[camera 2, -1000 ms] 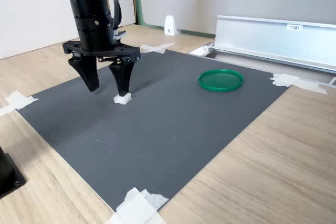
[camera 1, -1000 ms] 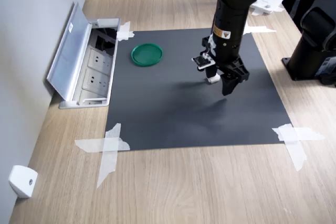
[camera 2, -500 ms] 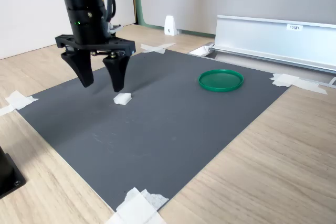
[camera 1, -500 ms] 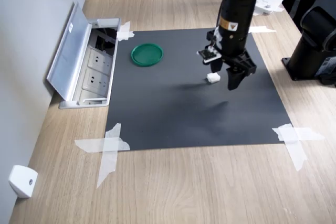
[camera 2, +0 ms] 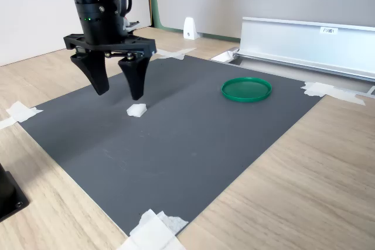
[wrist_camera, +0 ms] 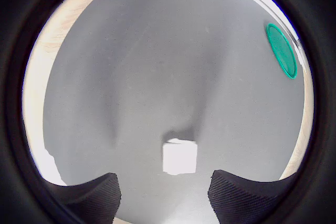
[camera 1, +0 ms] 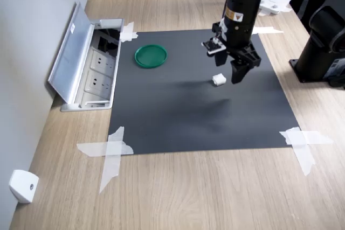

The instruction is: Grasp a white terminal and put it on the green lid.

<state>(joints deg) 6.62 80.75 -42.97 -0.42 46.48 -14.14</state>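
1. The gripper (camera 2: 117, 91) hangs spread wide and empty, seemingly just above the white terminal (camera 2: 137, 110).
2. Terminal lies ungrasped on the mat; the green lid (camera 1: 150, 56) sits well apart, at ten o'clock.
3. Grasp, carry and placement all remain.

A light wooden table top (camera 1: 178, 187) carries a dark grey mat (camera 1: 178, 117) taped at its corners. Beside it, against a pale wall (camera 1: 27, 52), an open metal socket box (camera 1: 89, 68) shows outlets

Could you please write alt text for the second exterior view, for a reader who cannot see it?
A black robot gripper hangs with its jaws open above a tiny white terminal on a dark grey mat. A round green lid lies apart toward the second exterior view's right.
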